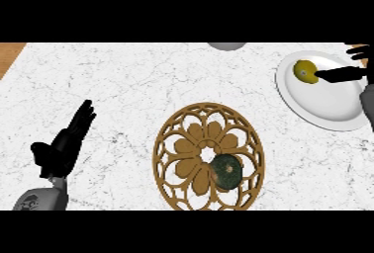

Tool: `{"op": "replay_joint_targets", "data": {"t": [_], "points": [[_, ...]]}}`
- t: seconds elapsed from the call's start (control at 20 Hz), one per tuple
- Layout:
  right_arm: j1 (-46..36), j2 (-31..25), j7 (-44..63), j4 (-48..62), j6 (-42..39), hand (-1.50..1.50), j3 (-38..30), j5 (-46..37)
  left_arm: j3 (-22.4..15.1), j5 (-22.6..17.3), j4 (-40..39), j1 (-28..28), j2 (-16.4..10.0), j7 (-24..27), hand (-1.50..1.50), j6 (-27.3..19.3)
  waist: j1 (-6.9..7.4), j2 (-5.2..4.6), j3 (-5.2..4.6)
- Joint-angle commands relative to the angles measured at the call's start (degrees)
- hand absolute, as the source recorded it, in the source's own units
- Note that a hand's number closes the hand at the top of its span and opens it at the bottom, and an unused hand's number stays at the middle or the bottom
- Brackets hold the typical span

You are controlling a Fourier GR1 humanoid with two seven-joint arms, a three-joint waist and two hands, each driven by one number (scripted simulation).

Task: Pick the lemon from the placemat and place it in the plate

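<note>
On the white plate, the lemon, right robot hand alongside

light: bright, even | shadows: soft grey along plate lower rim

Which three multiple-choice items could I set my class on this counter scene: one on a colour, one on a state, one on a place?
1. What colour is the round item lying on the placemat? A red; B dark green; C white.
2. How is the left hand? A curled into a fist; B open, fingers straight; C out of view.
3. Where is the lemon? A on the placemat; B in the left hand; C on the plate.

Answers:
1 B, it shows dark green against the brown placemat.
2 B, its fingers are stretched out and hold nothing.
3 C, it lies near the white plate's upper left rim.
</note>
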State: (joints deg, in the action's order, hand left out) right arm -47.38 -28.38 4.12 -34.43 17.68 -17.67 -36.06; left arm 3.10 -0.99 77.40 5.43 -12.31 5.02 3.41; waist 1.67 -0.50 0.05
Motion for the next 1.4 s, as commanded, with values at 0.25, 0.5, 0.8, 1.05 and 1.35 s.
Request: {"op": "replay_joint_targets", "data": {"t": [0.25, 0.5, 0.8, 1.05, 1.35], "points": [[-3.18, 1.03, -7.38, 4.53, 6.0, -1.5, -9.36, 9.36, 2.29, -1.08, -2.45, -0.27, -1.15, 2.13, 0.0, 1.77, -0.63, 0.05, 0.02], [-0.15, -4.44, -13.57, 3.17, -1.67, -1.5, -18.6, 20.39, -0.13, 0.89, 1.48, -2.23, 1.41, 0.82, 0.0, -0.87, -1.21, 0.31, 0.08], [9.42, -8.91, -23.52, 4.21, -12.57, -1.5, -25.2, 29.12, 3.01, -1.22, 0.99, -1.73, -2.62, 0.43, 0.0, 2.57, -1.68, 0.35, 0.05], [17.63, -13.33, -30.7, 6.71, -20.42, -1.5, -26.76, 31.74, 2.14, 0.69, -2.08, -0.89, 0.12, 3.07, 0.0, 0.34, -1.62, 0.3, 0.02], [21.13, -18.5, -40.82, 15.35, -27.95, -1.5, -26.67, 31.82, -0.97, 2.69, 1.58, -2.92, 2.77, 2.33, 0.0, -0.84, -0.69, 0.09, 0.14]]}}
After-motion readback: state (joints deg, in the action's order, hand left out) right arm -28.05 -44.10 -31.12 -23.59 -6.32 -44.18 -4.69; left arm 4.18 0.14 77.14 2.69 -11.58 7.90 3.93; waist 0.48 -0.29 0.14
